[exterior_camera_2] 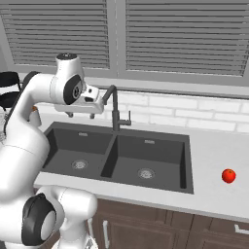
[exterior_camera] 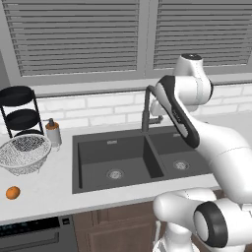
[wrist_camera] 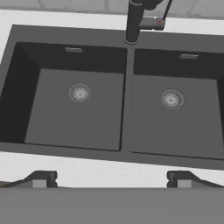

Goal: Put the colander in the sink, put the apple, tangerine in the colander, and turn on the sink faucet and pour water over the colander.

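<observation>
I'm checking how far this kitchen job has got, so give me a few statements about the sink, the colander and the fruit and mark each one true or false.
1. The colander sits on the counter left of the sink. True.
2. The apple is inside the colander. False: it lies on the counter right of the sink.
3. Both sink basins hold nothing but their drains. True.
4. The tangerine lies in the left basin. False: it rests on the counter in front of the colander.
5. The claw is shut on the sink faucet. False: its jaws stand wide apart above the sink, holding nothing.
</observation>
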Controlling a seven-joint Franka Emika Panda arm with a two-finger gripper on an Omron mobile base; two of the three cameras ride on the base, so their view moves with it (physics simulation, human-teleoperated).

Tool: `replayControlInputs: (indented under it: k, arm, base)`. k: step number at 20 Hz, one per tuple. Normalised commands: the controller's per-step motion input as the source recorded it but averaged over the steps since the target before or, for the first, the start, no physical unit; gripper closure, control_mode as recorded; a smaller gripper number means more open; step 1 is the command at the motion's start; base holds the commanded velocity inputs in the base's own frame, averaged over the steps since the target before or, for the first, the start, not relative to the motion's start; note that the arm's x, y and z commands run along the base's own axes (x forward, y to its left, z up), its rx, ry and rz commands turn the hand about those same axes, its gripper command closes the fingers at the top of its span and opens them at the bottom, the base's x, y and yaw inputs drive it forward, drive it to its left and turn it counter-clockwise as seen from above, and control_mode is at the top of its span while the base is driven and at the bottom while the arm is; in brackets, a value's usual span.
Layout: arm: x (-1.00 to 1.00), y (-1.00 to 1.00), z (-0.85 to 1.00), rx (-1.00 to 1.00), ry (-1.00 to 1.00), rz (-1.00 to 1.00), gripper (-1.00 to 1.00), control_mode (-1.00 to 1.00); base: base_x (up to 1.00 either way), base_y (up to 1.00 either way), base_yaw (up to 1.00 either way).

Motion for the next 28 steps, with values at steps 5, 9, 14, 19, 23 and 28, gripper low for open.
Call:
replayControlInputs:
  k: [5, 9, 14, 19, 23, 28]
  arm:
    - [-0.01, 0.73, -0.02, -0.02, 0.04, 0.0, -1.0, -1.0]
    - [0.0, 0.94, -0.07, -0.04, 0.1, 0.0, -1.0, -1.0]
    - [0.0, 0.75, -0.06, 0.0, 0.02, 0.01, -1.0, -1.0]
    - [0.06, 0.8, -0.01, 0.0, 0.04, 0.0, -1.0, -1.0]
    - [0.11, 0.71, -0.05, 0.0, 0.05, 0.0, -1.0, -1.0]
    - [0.04, 0.4, -0.12, 0.03, 0.07, 0.02, -1.0, -1.0]
  base:
    - [0.0, 0.0, 0.0]
    - [0.0, 0.0, 0.0]
    - [0.0, 0.0, 0.0]
    - [0.0, 0.0, 0.0]
    - [0.0, 0.0, 0.0]
    - [0.0, 0.0, 0.0]
